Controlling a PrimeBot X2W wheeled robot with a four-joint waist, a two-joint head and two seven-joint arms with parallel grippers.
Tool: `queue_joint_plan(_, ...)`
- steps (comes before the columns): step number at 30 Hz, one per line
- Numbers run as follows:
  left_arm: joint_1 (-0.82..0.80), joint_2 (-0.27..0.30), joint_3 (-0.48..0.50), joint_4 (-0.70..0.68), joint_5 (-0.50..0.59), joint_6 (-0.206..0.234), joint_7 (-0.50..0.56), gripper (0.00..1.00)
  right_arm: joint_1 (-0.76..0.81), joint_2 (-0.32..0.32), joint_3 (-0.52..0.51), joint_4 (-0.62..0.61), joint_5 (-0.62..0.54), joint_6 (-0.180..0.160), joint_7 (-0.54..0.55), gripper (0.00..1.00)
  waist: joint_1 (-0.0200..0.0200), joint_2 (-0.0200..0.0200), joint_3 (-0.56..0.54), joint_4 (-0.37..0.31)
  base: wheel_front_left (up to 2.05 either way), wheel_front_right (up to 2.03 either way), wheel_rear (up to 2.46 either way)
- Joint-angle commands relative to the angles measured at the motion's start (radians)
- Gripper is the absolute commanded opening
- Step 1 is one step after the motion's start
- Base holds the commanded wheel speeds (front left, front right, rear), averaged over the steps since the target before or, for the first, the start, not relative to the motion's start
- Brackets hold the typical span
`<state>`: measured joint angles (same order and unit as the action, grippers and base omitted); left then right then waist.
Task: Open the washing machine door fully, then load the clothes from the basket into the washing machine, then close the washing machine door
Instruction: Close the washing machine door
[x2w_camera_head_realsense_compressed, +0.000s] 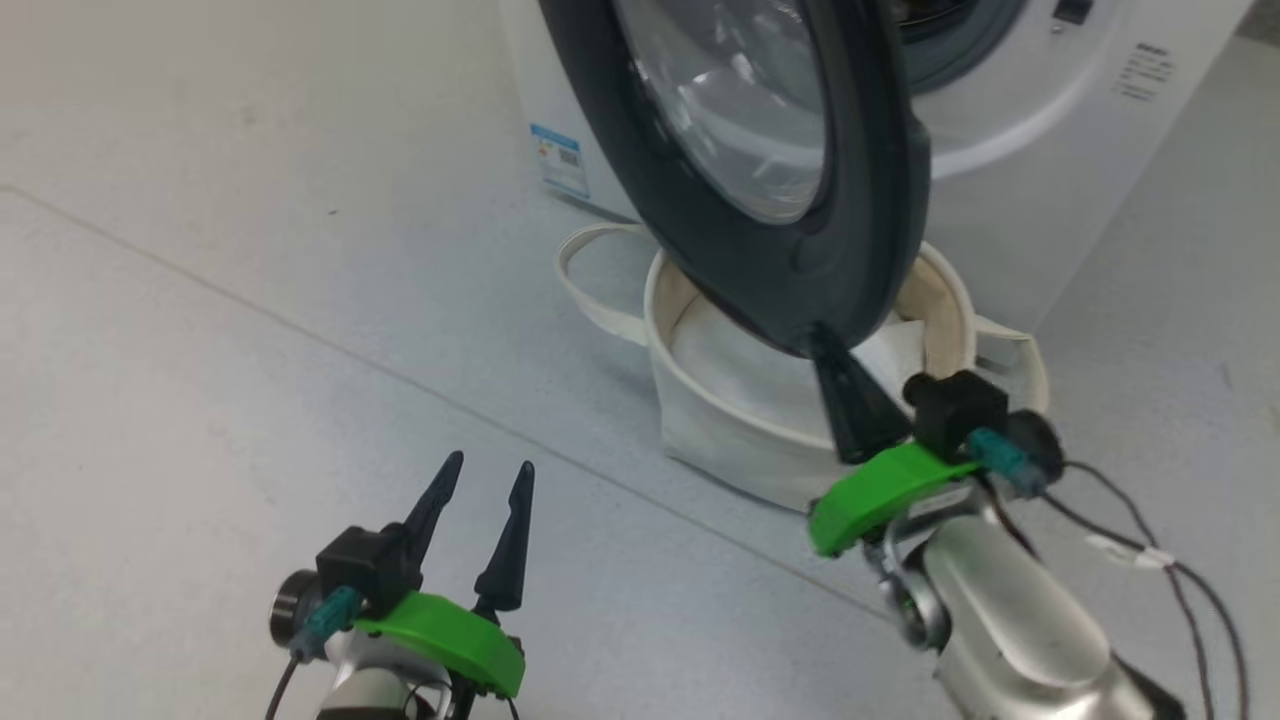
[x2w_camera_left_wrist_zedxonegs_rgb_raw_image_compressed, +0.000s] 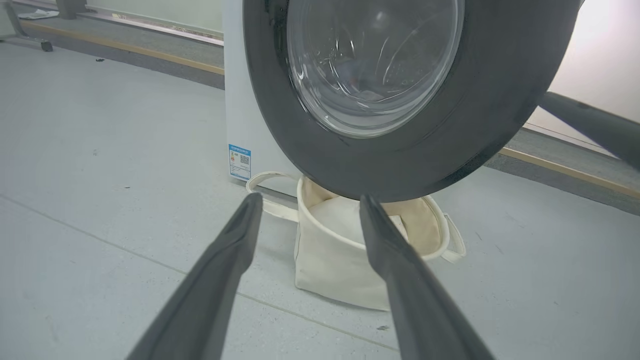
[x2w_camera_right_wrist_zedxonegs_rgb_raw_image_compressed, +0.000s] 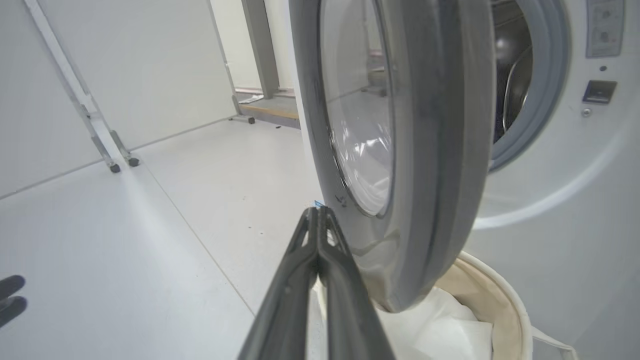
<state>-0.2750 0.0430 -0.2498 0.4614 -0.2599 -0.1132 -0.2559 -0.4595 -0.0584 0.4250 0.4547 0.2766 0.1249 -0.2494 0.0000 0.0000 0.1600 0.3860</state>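
Observation:
The washing machine is white, and its black-rimmed door stands swung out over the cream basket. My right gripper is shut on nothing, its tips at the door's lower rim, above the basket. In the right wrist view the shut tips sit beside the door's outer face; I cannot tell whether they touch it. My left gripper hangs open and empty over the floor to the left, pointing at the basket and door. The clothes are in the basket.
White clothes lie in the basket. The grey drum gasket shows behind the door. A blue label is on the washer's side. A metal frame's feet stand far off on the grey floor.

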Motion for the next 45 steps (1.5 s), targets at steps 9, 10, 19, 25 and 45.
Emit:
queue_joint_plan(9, -0.066, 0.007, 0.002, -0.014, -0.027, 0.016, -0.006, 1.00, -0.153, 0.008, -0.106, 0.132, -0.086, 0.006, -0.012, 0.00, 0.0000, 0.0000, 0.060, 0.113, 0.00, 0.00, 0.00)
queue_joint_plan(10, -0.065, 0.007, 0.000, -0.016, -0.032, 0.017, -0.006, 1.00, -0.158, 0.008, -0.123, 0.137, -0.096, 0.006, -0.012, 0.00, 0.0000, 0.0000, 0.061, 0.121, 0.00, 0.00, 0.00)
queue_joint_plan(19, -0.053, 0.007, 0.005, -0.045, -0.041, 0.023, -0.006, 1.00, -0.172, 0.008, -0.300, 0.137, -0.164, 0.006, -0.012, 0.00, 0.0000, 0.0000, 0.062, 0.154, 0.00, 0.00, 0.00)
queue_joint_plan(25, -0.051, 0.007, 0.011, -0.052, -0.045, 0.022, -0.006, 1.00, -0.184, 0.008, -0.410, 0.145, -0.204, 0.006, -0.012, 0.00, 0.0000, 0.0000, 0.067, 0.159, 0.00, 0.00, 0.00)
queue_joint_plan(45, -0.058, 0.007, 0.005, -0.070, -0.093, 0.039, -0.006, 1.00, -0.359, 0.008, -0.698, 0.191, -0.313, 0.006, -0.012, 0.00, 0.0000, 0.0000, 0.174, 0.177, 0.00, 0.00, 0.00)
